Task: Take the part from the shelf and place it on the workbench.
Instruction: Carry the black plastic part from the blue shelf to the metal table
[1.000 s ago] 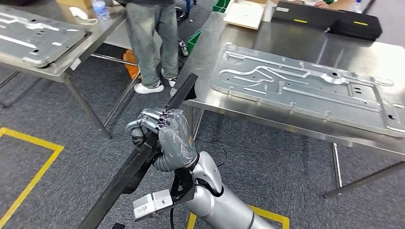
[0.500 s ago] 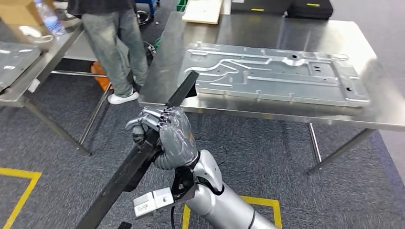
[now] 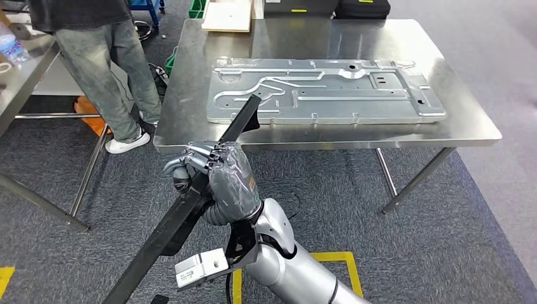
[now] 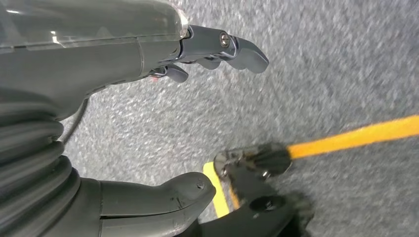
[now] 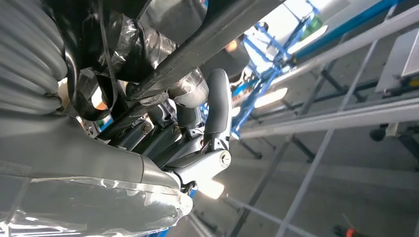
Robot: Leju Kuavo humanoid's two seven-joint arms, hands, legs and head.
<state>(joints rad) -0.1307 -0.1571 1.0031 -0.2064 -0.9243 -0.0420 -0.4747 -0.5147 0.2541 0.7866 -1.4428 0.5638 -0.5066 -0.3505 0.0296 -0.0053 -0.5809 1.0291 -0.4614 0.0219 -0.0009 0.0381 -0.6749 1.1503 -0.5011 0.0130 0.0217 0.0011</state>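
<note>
Camera swung toward workbench [image 3: 171, 126]; right hand [image 3: 218, 180] still clamps part [image 3: 190, 209]; left hand [image 4: 99, 113] fingers apart.

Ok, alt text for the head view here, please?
The right robot hand grips a long black bar, its far end pointing at a steel workbench that carries a large stamped metal panel. A person stands beside the workbench on grey carpet.

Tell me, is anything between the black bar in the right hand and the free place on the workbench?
Nothing visible stands between the black bar and the workbench's near edge. On the top, the large metal panel covers the middle, leaving bare strips along the edges.
</note>
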